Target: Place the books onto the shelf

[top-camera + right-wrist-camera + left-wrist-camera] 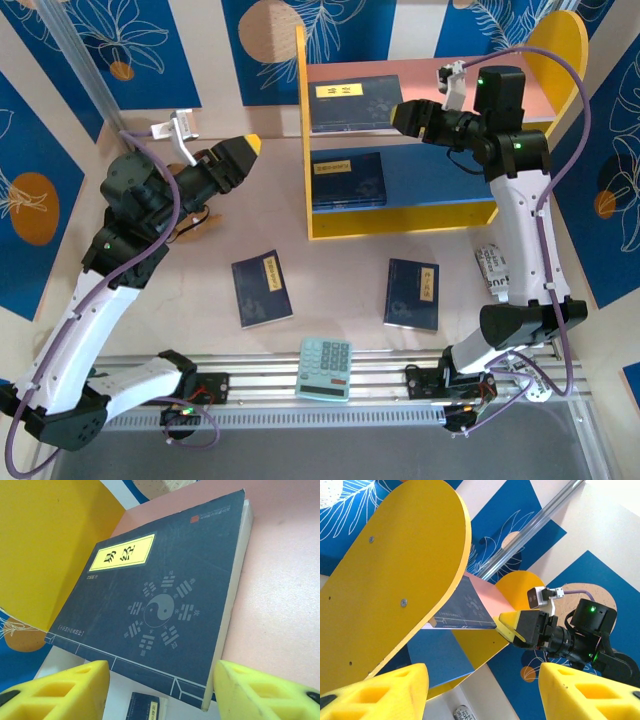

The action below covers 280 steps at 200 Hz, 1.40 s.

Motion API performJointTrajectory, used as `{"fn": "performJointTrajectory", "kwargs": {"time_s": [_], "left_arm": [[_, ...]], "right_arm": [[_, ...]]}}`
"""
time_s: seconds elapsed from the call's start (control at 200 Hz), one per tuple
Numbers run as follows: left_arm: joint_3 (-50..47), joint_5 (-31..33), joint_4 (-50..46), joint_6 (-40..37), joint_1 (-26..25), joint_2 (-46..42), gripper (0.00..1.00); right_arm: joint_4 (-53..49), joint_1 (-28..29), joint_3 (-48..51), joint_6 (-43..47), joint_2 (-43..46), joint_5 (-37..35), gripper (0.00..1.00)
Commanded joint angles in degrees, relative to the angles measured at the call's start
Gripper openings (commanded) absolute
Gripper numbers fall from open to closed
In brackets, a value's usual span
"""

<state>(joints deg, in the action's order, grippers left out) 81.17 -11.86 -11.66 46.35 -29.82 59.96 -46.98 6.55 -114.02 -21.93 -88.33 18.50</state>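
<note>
**Two books shelved, two on the surface; both pairs of fingers apart and empty**

Your right wrist view gives the clearest read of a cover. The top book (165, 605) is matt navy. Its yellow label (122, 551) carries two black characters, 易经. A grey yin-yang ringed by eight trigrams sits at the centre, and there is a small red stamp near the cover's upper right corner. The boxed print at its lower left is too small to read. This book lies flat on the smooth pink top board (280, 590), pale page edges facing right, just beside the yellow side panel (45, 545) at upper left. Your right fingers (55, 692) are yellow blocks with moulded pockets. They stand wide at the bottom corners and grip nothing.

In the top view the shelf (562, 45) fills the upper middle. A second book (347, 180) lies flat on its blue lower board (430, 185). Two more rest on the pale surface (330, 270), one left of centre (262, 288) and one right of centre (413, 293). Each has a yellow strip label that you cannot read here. A mint-green calculator (325, 368) sits at bottom centre.

In the left wrist view your left fingers (375, 692) are also wide apart, with nothing between them.
</note>
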Motion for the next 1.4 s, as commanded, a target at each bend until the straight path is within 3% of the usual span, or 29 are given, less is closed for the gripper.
{"fn": "performJointTrajectory", "kwargs": {"time_s": [0.0, 1.396], "left_arm": [[0.26, 0.65, -0.37, -0.56, -0.26, -0.87, 0.61], [2.76, -1.68, -2.49, -1.79, -0.26, 1.22, 0.61]], "right_arm": [[-4.05, 1.48, -0.24, -0.34, -1.75, 1.01, 0.58], [-2.83, 2.95, -4.28, -1.97, -6.59, 2.12, 0.59]]}}
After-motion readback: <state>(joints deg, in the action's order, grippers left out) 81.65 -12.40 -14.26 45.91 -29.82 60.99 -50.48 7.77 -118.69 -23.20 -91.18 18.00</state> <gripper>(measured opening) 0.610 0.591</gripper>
